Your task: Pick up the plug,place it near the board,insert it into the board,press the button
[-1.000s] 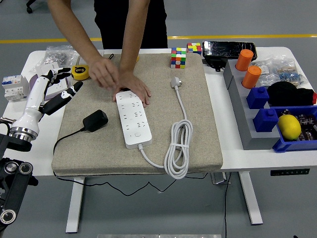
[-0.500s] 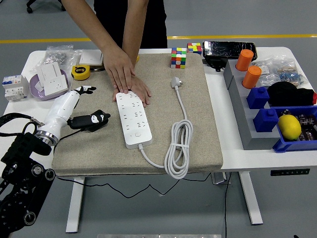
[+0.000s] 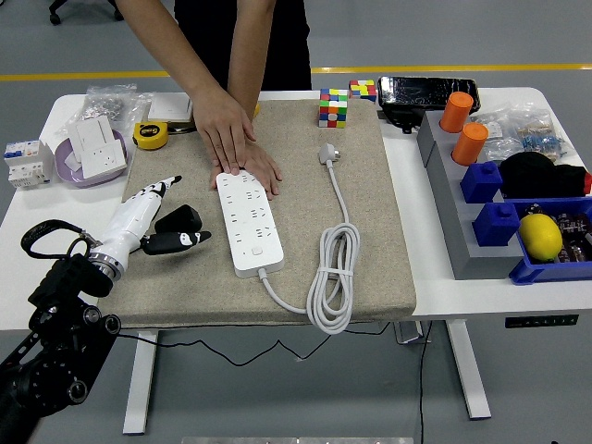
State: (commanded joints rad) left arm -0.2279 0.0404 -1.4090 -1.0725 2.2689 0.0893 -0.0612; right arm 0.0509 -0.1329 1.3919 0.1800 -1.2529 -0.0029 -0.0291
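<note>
A black plug (image 3: 181, 218) with a thin black cable lies on the beige mat (image 3: 370, 231), left of the white power strip (image 3: 248, 222). My left hand (image 3: 169, 215), white with black fingertips, reaches in from the lower left and straddles the plug. Its fingers point up past the plug's left side and its thumb (image 3: 184, 240) lies just below the plug, open rather than closed on it. A person at the far side presses both hands (image 3: 231, 139), one over the other, on the strip's far end. My right hand is out of view.
The strip's own white plug (image 3: 328, 153) and coiled cable (image 3: 330, 277) lie to its right. Rubik's cubes (image 3: 333, 106) stand at the mat's back. A yellow tape measure (image 3: 150, 135) and purple bowl (image 3: 81, 159) are at the left. Grey organiser (image 3: 444, 185) with orange cups, blue bins and a lemon (image 3: 541, 236) at the right.
My left hand has swung in from the table's left edge onto the black plug. The person's hands settled one over the other on the strip's far end.
</note>
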